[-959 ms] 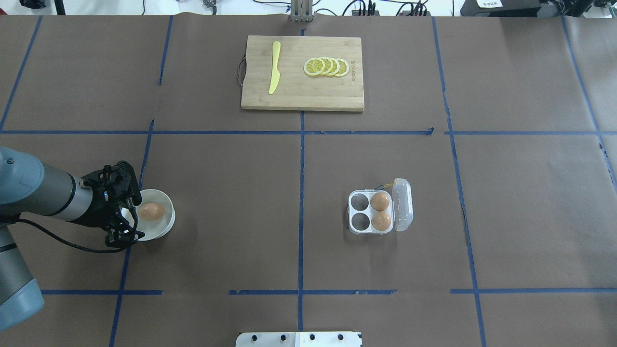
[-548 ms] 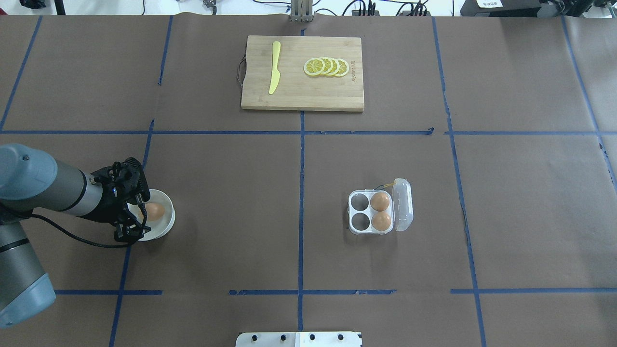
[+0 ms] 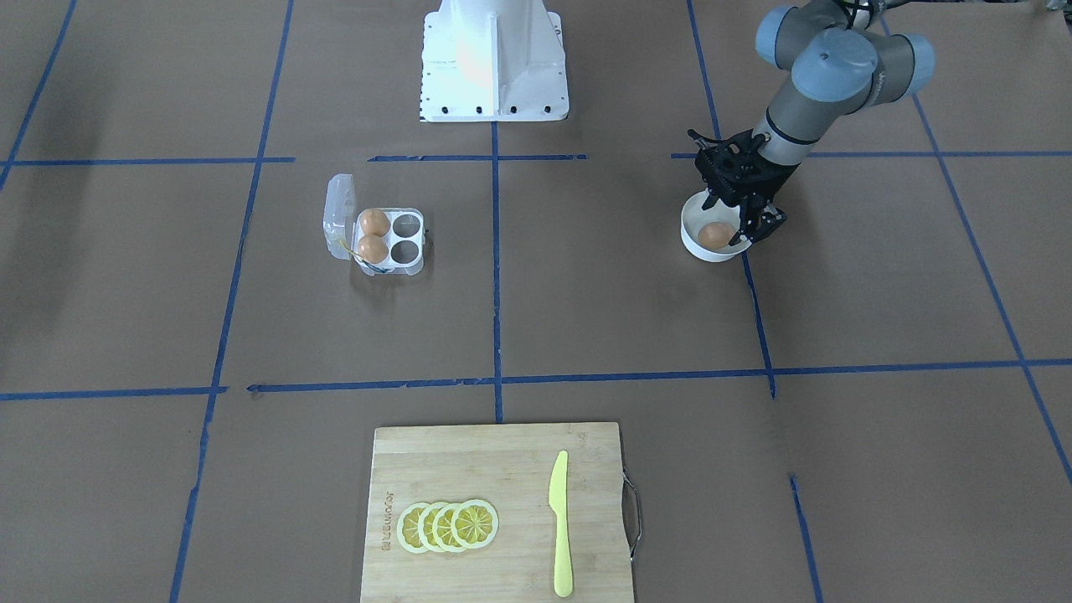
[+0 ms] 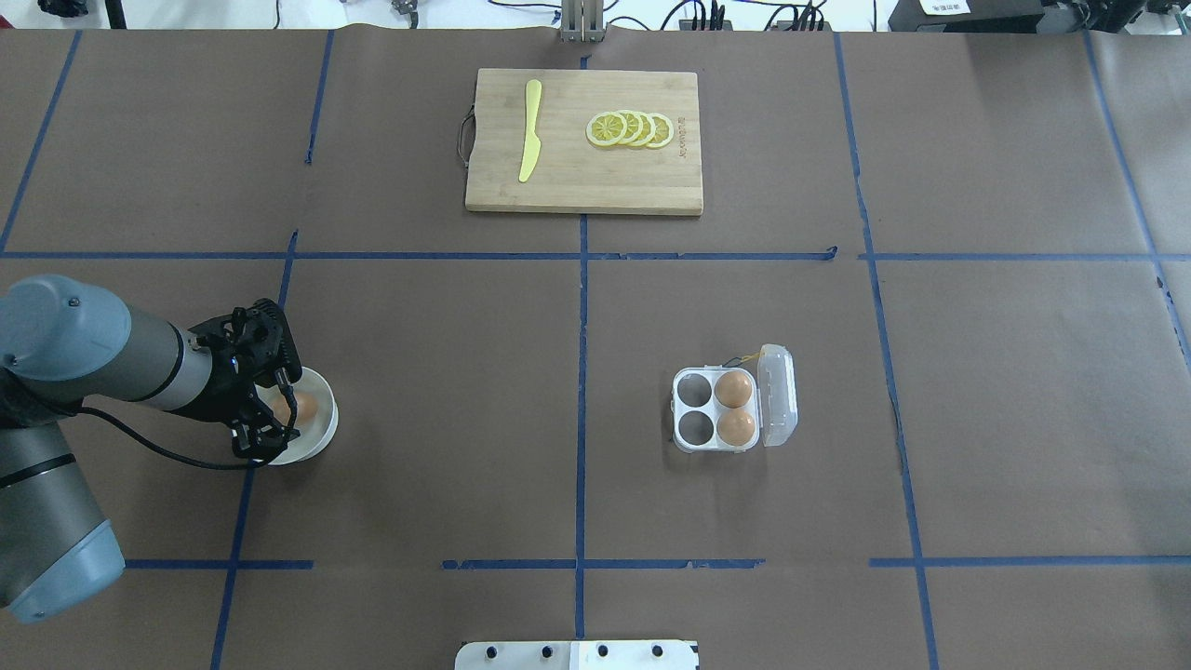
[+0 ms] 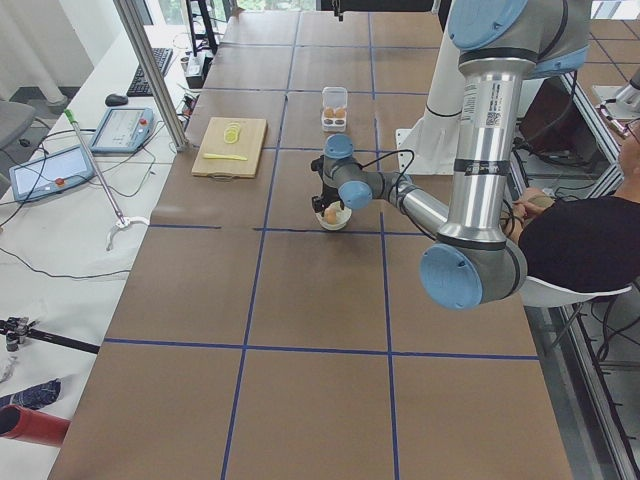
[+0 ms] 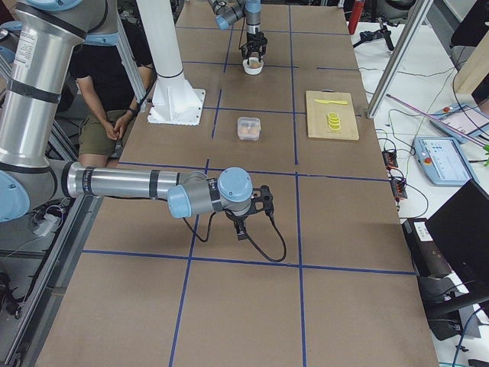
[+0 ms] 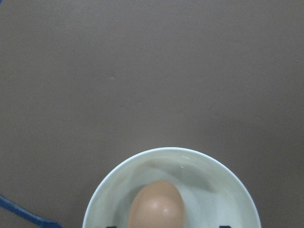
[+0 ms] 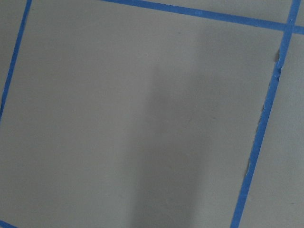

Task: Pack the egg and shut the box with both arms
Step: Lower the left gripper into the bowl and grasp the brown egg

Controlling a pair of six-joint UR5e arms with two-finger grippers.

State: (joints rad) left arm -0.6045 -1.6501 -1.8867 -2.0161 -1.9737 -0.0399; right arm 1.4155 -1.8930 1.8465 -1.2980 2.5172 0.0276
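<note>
A tan egg (image 4: 303, 406) lies in a round white bowl (image 4: 327, 430) at the table's left. My left gripper (image 4: 277, 412) is open and low over the bowl, its fingers on either side of the egg. The left wrist view shows the egg (image 7: 156, 204) between the finger tips at the bottom edge. The clear egg box (image 4: 692, 409) stands right of centre, lid open. It holds two eggs (image 4: 734, 389) in the cups by the lid; the other two cups are empty. My right gripper (image 6: 241, 228) shows only in the exterior right view and at the top edge of the left view, low over bare table; I cannot tell its state.
A wooden cutting board (image 4: 582, 181) with a yellow knife (image 4: 529, 130) and lemon slices (image 4: 631, 128) lies at the far middle. The white pedestal (image 3: 492, 59) stands at the robot's side. A seated person (image 5: 580, 240) is beside the table.
My left gripper has barely moved and is still over the bowl, around the egg. The egg, the bowl and the box have not moved.
</note>
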